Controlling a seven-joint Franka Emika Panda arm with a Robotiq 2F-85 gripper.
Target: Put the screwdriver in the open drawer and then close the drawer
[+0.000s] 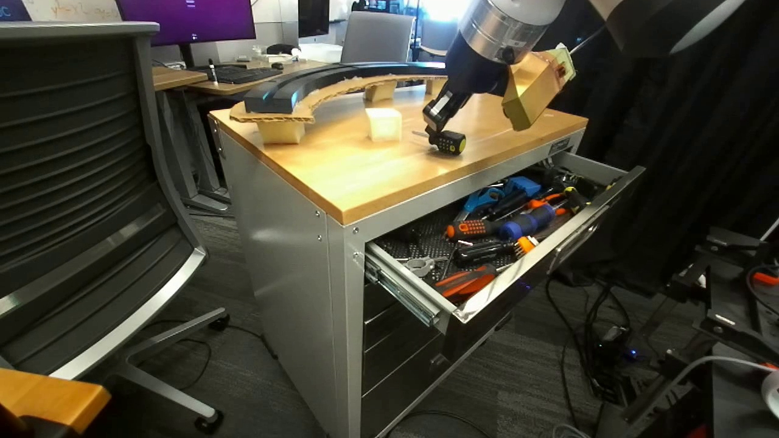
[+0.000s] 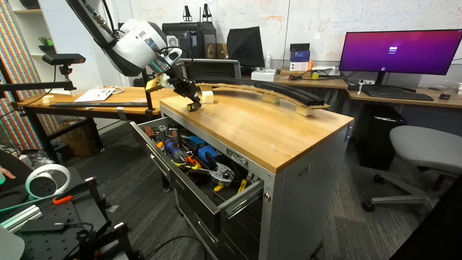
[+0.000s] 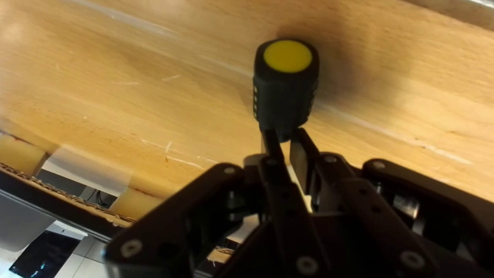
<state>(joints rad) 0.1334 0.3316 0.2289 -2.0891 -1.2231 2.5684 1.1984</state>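
Observation:
The short screwdriver has a black handle with a yellow end cap. It shows in both exterior views (image 1: 450,143) (image 2: 194,107) and in the wrist view (image 3: 286,88). My gripper (image 3: 283,139) has its fingertips closed around the neck of the handle; it also shows in both exterior views (image 1: 433,131) (image 2: 197,100). The screwdriver lies nearly level at the wooden desktop, near the drawer side; I cannot tell if it touches the wood. The long shallow grey drawer (image 1: 490,297) (image 2: 192,193) is pulled open below the desktop edge.
Several orange, blue and black tools (image 1: 475,228) fill the drawer. A curved black track on cardboard (image 1: 341,85) rests on foam blocks on the wooden desktop (image 2: 249,126). A loose pale foam block (image 1: 383,125) stands near the gripper. An office chair (image 1: 91,201) stands beside the cabinet.

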